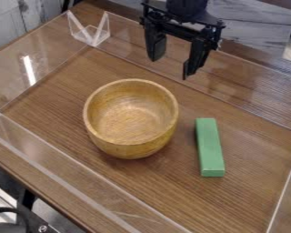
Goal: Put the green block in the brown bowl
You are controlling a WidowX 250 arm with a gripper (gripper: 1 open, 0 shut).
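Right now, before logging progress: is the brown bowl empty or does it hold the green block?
Empty. The brown bowl shows only its bare pale inside; the green block lies flat on the table beside it, apart from it.

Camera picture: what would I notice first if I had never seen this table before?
Probably the big round brown bowl in the middle of the wooden table, empty inside. Next, the bright green block lying flat just to its right, not touching it. Above them at the back hangs the black gripper, open and pointing down, holding nothing.
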